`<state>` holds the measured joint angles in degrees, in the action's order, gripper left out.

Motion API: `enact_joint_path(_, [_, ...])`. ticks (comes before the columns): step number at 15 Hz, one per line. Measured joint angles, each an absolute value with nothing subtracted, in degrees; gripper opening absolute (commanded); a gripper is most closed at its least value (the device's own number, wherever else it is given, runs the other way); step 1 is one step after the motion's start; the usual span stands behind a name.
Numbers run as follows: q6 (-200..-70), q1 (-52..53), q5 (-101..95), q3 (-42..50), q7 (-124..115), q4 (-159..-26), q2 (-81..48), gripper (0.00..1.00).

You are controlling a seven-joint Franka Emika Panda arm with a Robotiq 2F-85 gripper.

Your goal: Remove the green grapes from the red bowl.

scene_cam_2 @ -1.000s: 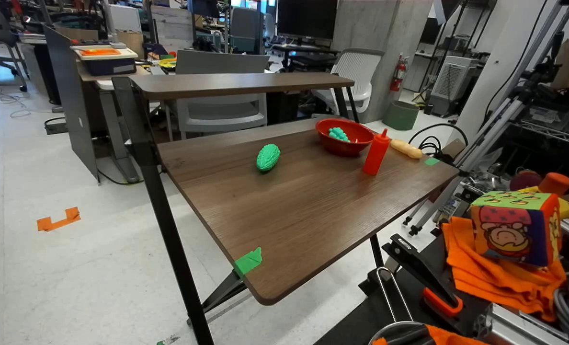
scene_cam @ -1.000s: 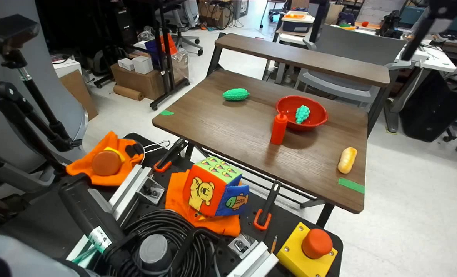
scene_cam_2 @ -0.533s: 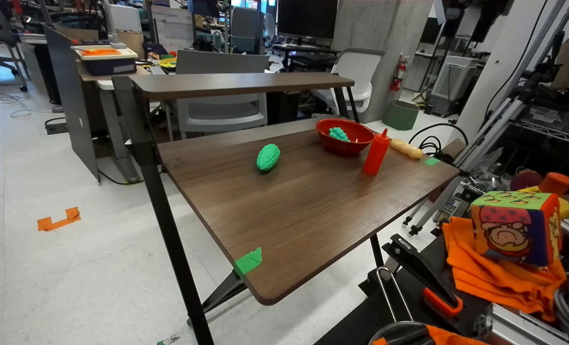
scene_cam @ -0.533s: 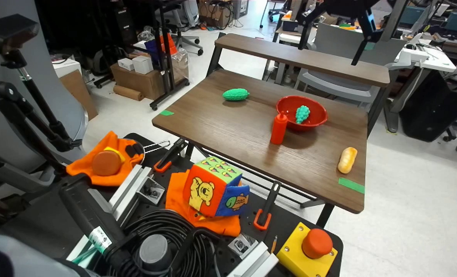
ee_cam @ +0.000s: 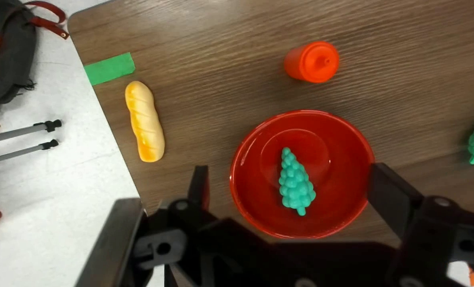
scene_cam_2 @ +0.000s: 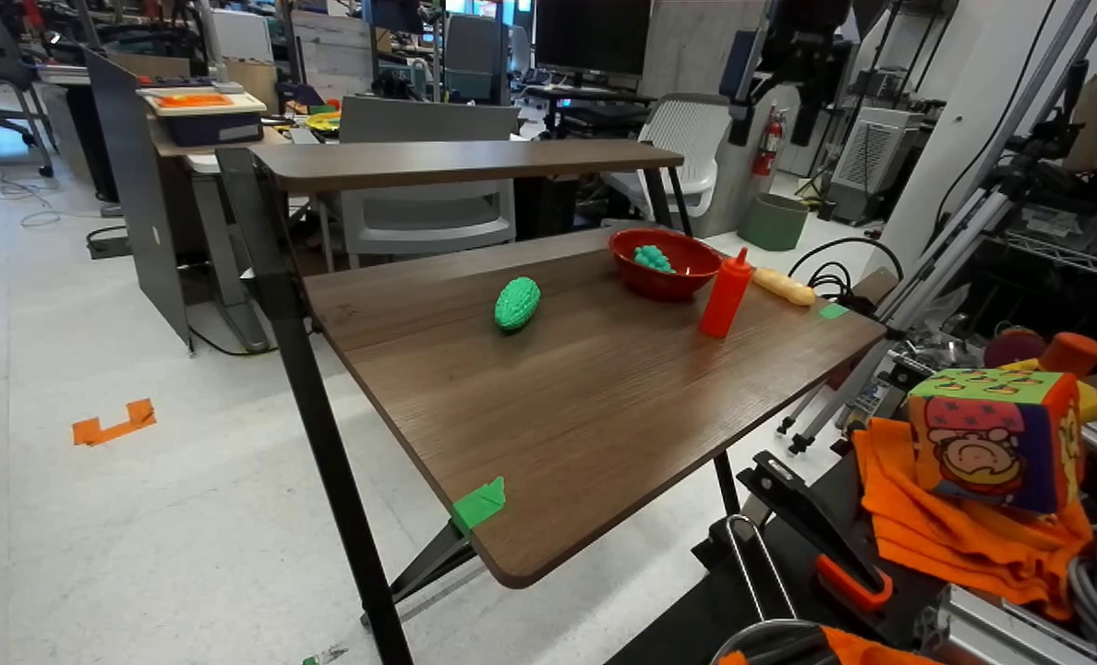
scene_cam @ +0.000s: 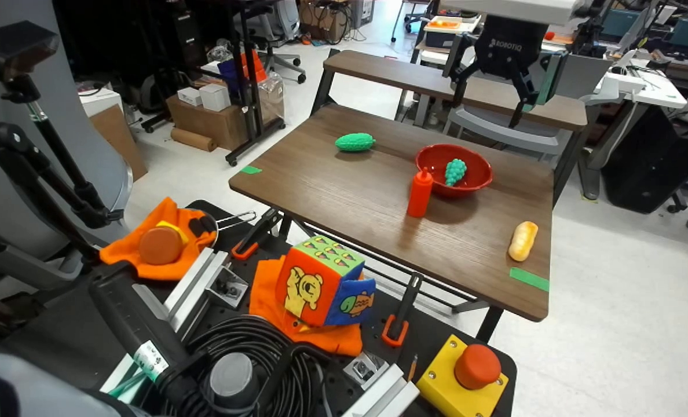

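Note:
The green grapes [ee_cam: 296,183], a teal-green lumpy clump, lie inside the shallow red bowl [ee_cam: 342,159]. In both exterior views the grapes [scene_cam: 455,172] [scene_cam_2: 652,259] rest in the bowl [scene_cam: 477,165] [scene_cam_2: 664,284] on the brown table. My gripper [scene_cam: 485,110] is open and empty, pointing down, high above the table near the bowl. It also shows at the top right in an exterior view [scene_cam_2: 772,129]. In the wrist view my open fingers [ee_cam: 289,171] appear on either side of the bowl, with the grapes seen between them but well below.
A red squeeze bottle [scene_cam: 420,194] stands upright close beside the bowl. A bread roll [ee_cam: 145,121] lies near the table's edge by green tape [ee_cam: 110,68]. A green bumpy oval [scene_cam: 355,142] lies farther off. A raised shelf [scene_cam: 454,84] runs along one table side.
My open gripper has come into view from the upper right, moved left and then down toward the bowl. The grapes, bowl and other objects have not moved.

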<state>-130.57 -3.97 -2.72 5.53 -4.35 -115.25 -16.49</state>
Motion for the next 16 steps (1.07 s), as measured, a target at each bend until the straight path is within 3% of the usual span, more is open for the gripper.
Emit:
enact_joint_path(8, [-129.5, -2.4, -3.0, 5.4, -6.7, -97.9, -35.9, 1.00])
enact_joint_path(16, [-123.0, -1.5, -3.3, 5.4, -6.4, -84.8, -47.0, 1.00])
